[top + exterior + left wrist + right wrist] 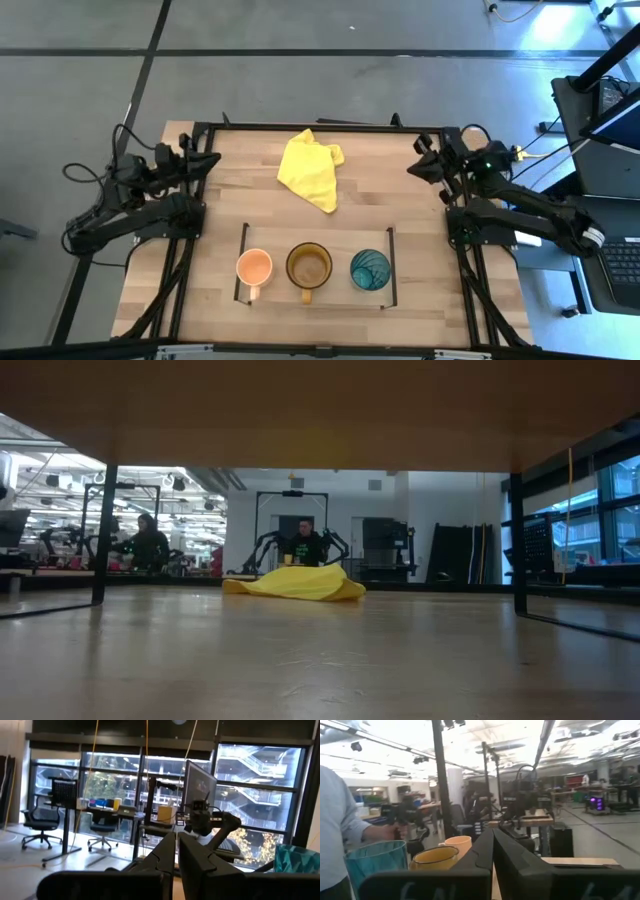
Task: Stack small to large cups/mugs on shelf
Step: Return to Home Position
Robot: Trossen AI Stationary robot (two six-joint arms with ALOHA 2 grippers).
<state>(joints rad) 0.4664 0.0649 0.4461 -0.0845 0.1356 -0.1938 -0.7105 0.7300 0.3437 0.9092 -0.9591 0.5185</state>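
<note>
With the left gripper (208, 160) folded back at the table's (220, 290) left side and the right gripper (415, 168) mirrored at its right side, judging the step in hand as bringing both arms out of their parked pose. Doing that well, by this reckoning:
- Drawing each arm out from its own side.
- Holding the elbows outside the shelf's (330, 240) black uprights.
- Moving slowly.
- Crossing over neither the yellow cloth (312, 170) nor the row of vessels.

Risking little, with both arms well apart from the shelf.

Showing, in each wrist view, the two dark fingers pressed together with barely a slit between them. Clenched and empty, gripping nothing, touching nothing.

Standing upright in a row on the shelf, along the long edge opposite the cloth:
- the pale-orange mug (254, 268) toward the left arm's side
- the amber-brown mug (309, 266) in the middle
- the teal tumbler (370, 268) toward the right arm's side

Sitting near one another but apart, with both mug handles pointing away from the cloth. Reading as not ordered small to large, with all three left to stack.
</note>
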